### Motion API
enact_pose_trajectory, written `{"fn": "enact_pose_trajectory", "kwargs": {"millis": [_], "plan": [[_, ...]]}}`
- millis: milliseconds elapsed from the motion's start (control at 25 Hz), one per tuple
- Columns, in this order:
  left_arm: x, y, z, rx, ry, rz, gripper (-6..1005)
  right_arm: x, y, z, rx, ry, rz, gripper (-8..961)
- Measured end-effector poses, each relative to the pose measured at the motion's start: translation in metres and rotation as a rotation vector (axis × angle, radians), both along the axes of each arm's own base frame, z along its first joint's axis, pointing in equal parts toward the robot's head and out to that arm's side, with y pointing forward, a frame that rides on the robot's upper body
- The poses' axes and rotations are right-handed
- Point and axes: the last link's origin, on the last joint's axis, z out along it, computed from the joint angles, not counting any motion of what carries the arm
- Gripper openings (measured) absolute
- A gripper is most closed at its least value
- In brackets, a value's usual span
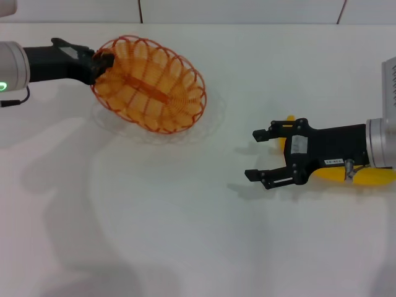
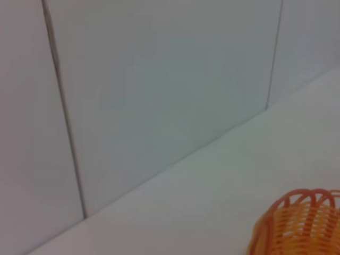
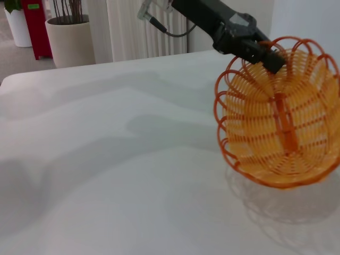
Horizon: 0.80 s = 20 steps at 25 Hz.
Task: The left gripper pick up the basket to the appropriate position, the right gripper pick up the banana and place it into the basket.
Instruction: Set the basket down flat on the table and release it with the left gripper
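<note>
The orange wire basket (image 1: 148, 85) hangs tilted above the white table (image 1: 154, 216) at the back left, its shadow beneath it. My left gripper (image 1: 102, 62) is shut on its left rim. The basket also shows in the right wrist view (image 3: 276, 117), with the left gripper (image 3: 265, 53) on its rim, and in the left wrist view (image 2: 303, 223). My right gripper (image 1: 252, 154) is open and empty at the right, fingers pointing left. The yellow banana (image 1: 334, 175) lies under its body and wrist, mostly hidden, with one end poking out behind the gripper (image 1: 289, 119).
A tiled wall (image 2: 159, 79) rises behind the table. Beyond the table's far edge in the right wrist view stand a beige plant pot (image 3: 69, 40) and a red object (image 3: 40, 26). A cable (image 1: 15, 99) hangs from the left arm.
</note>
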Motion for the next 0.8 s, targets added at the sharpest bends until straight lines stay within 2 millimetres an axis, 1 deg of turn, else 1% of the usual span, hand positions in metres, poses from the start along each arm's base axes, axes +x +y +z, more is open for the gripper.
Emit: {"fn": "enact_pose_trajectory", "kwargs": {"millis": [120, 280, 800], "plan": [[0.000, 0.000, -0.003, 0.015, -0.041, -0.002, 79, 0.001, 0.000, -0.001, -0.004, -0.008, 0.001, 863], [-0.006, -0.001, -0.010, 0.043, -0.092, 0.019, 79, 0.002, -0.001, -0.001, -0.010, -0.020, 0.003, 863], [-0.026, -0.005, -0.028, 0.086, -0.159, 0.113, 80, 0.002, -0.001, -0.002, -0.011, -0.021, 0.003, 862]]}}
